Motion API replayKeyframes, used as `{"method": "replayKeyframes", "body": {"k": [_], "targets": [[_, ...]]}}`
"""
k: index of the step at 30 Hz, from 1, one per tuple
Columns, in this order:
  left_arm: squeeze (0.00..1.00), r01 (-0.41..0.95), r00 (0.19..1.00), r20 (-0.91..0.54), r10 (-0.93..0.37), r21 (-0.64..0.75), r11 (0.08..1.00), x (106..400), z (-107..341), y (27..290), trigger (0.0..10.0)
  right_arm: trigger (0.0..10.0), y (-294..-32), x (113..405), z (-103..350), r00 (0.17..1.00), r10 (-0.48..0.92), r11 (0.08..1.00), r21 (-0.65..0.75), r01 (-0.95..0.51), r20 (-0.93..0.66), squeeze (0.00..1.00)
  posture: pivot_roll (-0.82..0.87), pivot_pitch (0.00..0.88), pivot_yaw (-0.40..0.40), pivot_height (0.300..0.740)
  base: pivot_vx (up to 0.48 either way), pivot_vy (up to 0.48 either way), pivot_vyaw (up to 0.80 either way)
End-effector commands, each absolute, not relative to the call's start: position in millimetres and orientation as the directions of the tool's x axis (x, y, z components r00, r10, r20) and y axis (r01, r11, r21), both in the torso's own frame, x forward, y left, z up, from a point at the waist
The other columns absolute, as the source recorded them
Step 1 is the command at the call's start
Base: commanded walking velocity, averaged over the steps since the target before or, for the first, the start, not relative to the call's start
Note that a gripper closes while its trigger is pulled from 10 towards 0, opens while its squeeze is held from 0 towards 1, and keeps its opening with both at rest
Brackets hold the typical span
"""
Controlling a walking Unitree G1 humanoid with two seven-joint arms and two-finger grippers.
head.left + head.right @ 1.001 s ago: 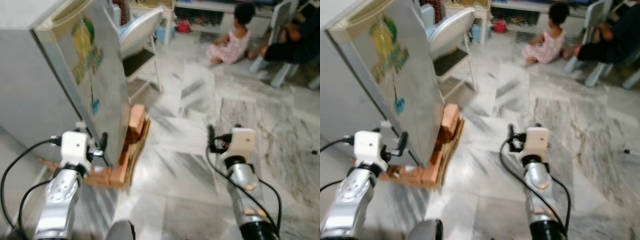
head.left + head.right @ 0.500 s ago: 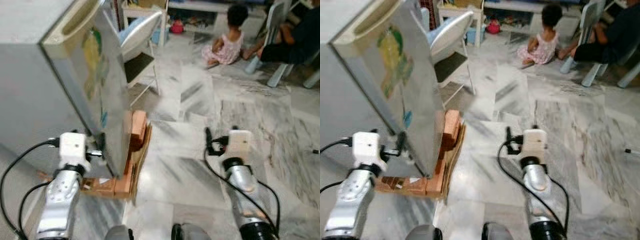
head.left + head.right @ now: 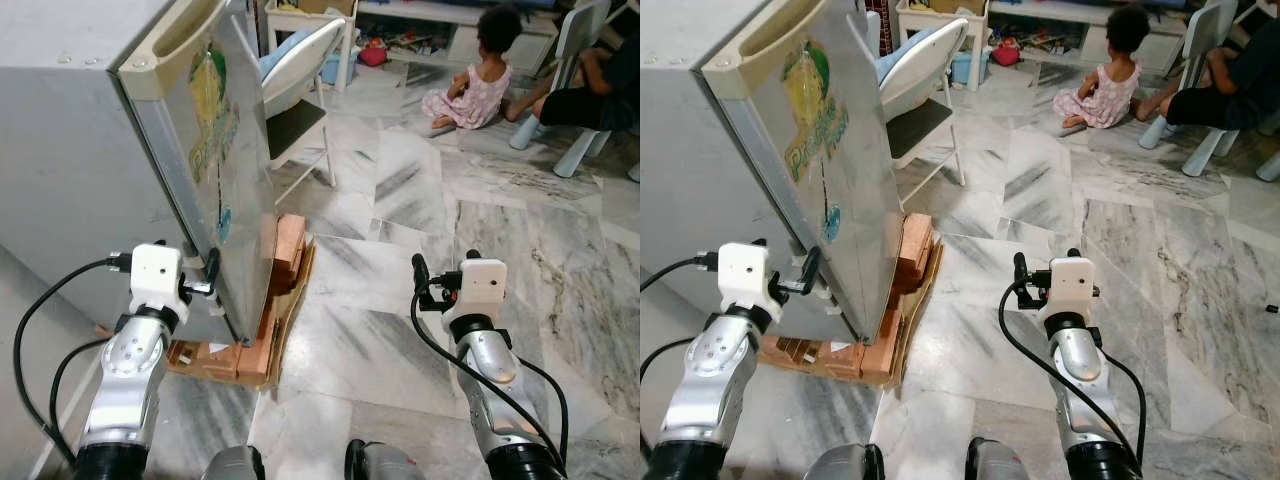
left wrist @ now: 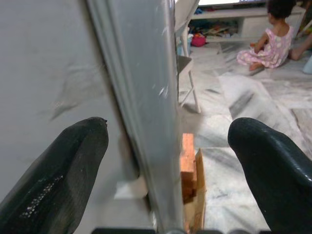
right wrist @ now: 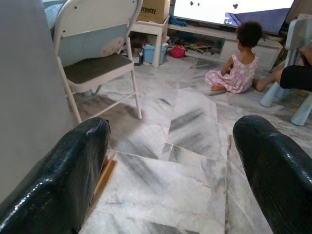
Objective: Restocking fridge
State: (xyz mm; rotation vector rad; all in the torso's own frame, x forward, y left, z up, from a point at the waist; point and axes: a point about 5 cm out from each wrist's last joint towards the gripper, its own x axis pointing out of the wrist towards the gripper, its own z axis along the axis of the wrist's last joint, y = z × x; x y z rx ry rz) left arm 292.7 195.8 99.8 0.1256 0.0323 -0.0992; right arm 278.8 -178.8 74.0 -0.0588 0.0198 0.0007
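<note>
A cardboard box (image 5: 154,9) on the shelf reads "…mway"; the fridge door's sticker (image 3: 812,120) lettering is illegible.

a home: marble floor (image 3: 420,250), folding chair (image 3: 300,90), fridge (image 3: 120,150).

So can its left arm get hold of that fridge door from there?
Probably yes: the left tool is open and already straddles the edge of the fridge door, with nothing between them.

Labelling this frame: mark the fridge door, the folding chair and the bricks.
fridge door (image 3: 825,190), right eye view, stickered front.
folding chair (image 5: 97,66), right wrist view, seat.
bricks (image 3: 289,243), left eye view, top brick.
</note>
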Motion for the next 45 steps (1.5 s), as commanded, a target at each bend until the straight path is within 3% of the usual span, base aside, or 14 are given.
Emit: {"method": "replayKeyframes", "body": {"k": [1,20,22,23,25,26,28,31,32,33,36,38,42,45], "targets": [[0.0,0.11,0.993,-0.05,-0.105,0.124,0.986,298.5,97.4,195.4,10.0,10.0,-182.8,277.5,76.3,1.0,0.001,0.997,-0.072,-0.003,-0.019,0.0,0.02,0.12,-0.049,0.74,0.0,0.0,0.0],[0.0,0.111,0.993,-0.048,-0.106,0.112,0.988,343.1,110.4,186.0,10.0,10.0,-176.1,278.9,80.4,0.999,0.045,0.994,-0.103,-0.048,-0.029,0.0,0.0,0.139,-0.038,0.74,0.0,0.0,0.0],[0.0,0.213,0.977,-0.035,-0.211,0.069,0.975,348.8,119.1,159.7,10.0,10.0,-180.7,275.1,67.1,0.993,0.033,0.983,-0.173,-0.053,-0.116,0.0,0.0,0.134,-0.052,0.74,0.0,0.0,0.0],[0.0,0.213,0.977,-0.035,-0.211,0.069,0.975,348.8,119.1,159.7,10.0,10.0,-180.7,275.1,67.1,0.993,0.033,0.983,-0.173,-0.053,-0.116,0.0,0.0,0.134,-0.052,0.74,0.0,0.0,0.0],[0.0,0.413,0.91,-0.005,-0.414,0.053,0.909,346.5,129.8,110.4,10.0,10.0,-193.2,267.5,42.9,0.956,-0.008,0.97,-0.236,-0.065,-0.295,0.0,0.01,0.132,-0.06,0.74,0.0,0.0,0.0],[0.0,0.413,0.91,-0.005,-0.414,0.053,0.909,346.5,129.8,110.4,10.0,10.0,-193.2,267.5,42.9,0.956,-0.008,0.97,-0.236,-0.065,-0.295,0.0,0.01,0.132,-0.06,0.74,0.0,0.0,0.0],[0.0,0.59,0.803,0.057,-0.594,0.067,0.804,337.7,147.7,61.2,10.0,10.0,-205.0,258.5,27.4,0.915,-0.021,0.965,-0.249,-0.088,-0.404,0.0,0.02,0.129,-0.064,0.74,0.0,0.0,0.0],[0.0,0.743,0.655,0.149,-0.74,0.05,0.668,320.8,173.5,9.8,10.0,10.0,-210.4,248.8,18.6,0.889,-0.006,0.968,-0.224,-0.109,-0.457,0.0,0.01,0.122,-0.064,0.74,0.0,0.0,0.0],[0.0,0.743,0.655,0.149,-0.74,0.05,0.668,320.8,173.5,9.8,10.0,10.0,-210.4,248.8,18.6,0.889,-0.006,0.968,-0.224,-0.109,-0.457,0.0,0.01,0.122,-0.064,0.74,0.0,0.0,0.0],[0.0,0.793,0.593,0.185,-0.784,0.034,0.608,311.7,184.6,-7.6,10.0,10.0,-209.2,246.6,18.6,0.89,0.002,0.967,-0.226,-0.118,-0.457,0.0,0.0,0.119,-0.059,0.74,0.0,0.0,0.0],[0.0,0.794,0.591,0.178,-0.787,0.044,0.606,312.9,182.5,-7.5,10.0,10.0,-206.0,247.6,21.9,0.897,0.007,0.963,-0.24,-0.126,-0.443,0.0,-0.01,0.113,-0.046,0.74,0.0,0.0,0.0],[0.0,0.735,0.668,0.132,-0.732,0.033,0.677,325.6,168.4,11.9,10.0,10.0,-204.7,248.2,22.8,0.898,0.005,0.962,-0.244,-0.124,-0.439,0.0,-0.02,0.112,-0.042,0.74,0.0,0.0,0.0],[0.0,0.701,0.705,0.109,-0.701,0.046,0.711,328.9,160.7,29.2,10.0,10.0,-204.9,247.3,22.8,0.9,-0.001,0.965,-0.235,-0.112,-0.435,0.0,-0.01,0.111,-0.039,0.74,0.0,0.0,0.0],[0.0,0.643,0.761,0.065,-0.645,0.049,0.764,327.3,148.6,58.7,10.0,10.0,-204.8,248.3,28.1,0.922,0.001,0.97,-0.225,-0.095,-0.386,0.0,-0.01,0.109,-0.042,0.74,0.0,0.0,0.0]]}}
